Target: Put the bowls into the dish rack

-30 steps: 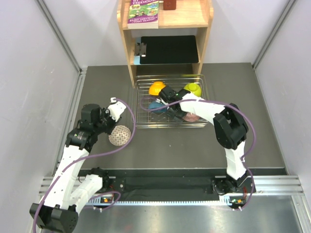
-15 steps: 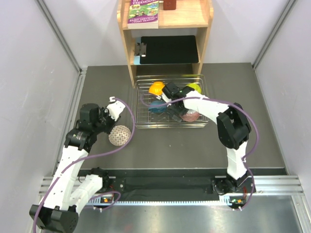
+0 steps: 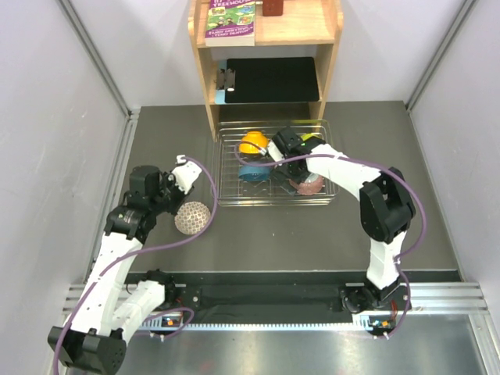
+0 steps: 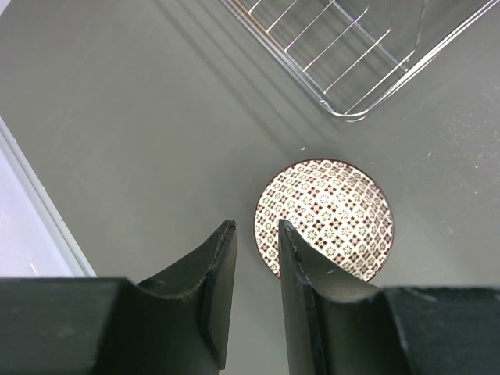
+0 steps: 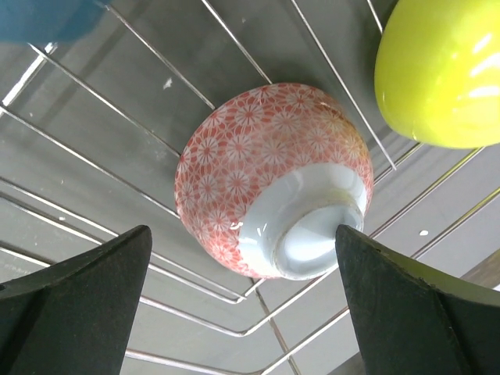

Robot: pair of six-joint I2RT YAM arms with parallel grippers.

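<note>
Hovering over the dish rack, the right gripper has its fingers spread wide and holds nothing. The pinkish patterned bowl lies directly below it, between the two fingers and touching neither, tipped on the wires with its white foot turned up. The lime-green bowl sits just ahead on the right finger's side, the blue bowl ahead on the left finger's side, and the orange bowl is in the rack too.

A tilted bowl on thin wires looks unsteady. A finger brushing it on the way up could roll it into the lime-green one or drop it flat between the tines.

The left gripper is empty, its fingers drawn to a narrow slot. The white bowl with dark net pattern rests on the table just ahead of the right fingertip, outside the rack. I cannot tell whether its mouth faces up or down. If it is domed side up, a slot that tight offers no rim to pinch, and a descent here would probably shove the bowl away or slip off its curve
</note>
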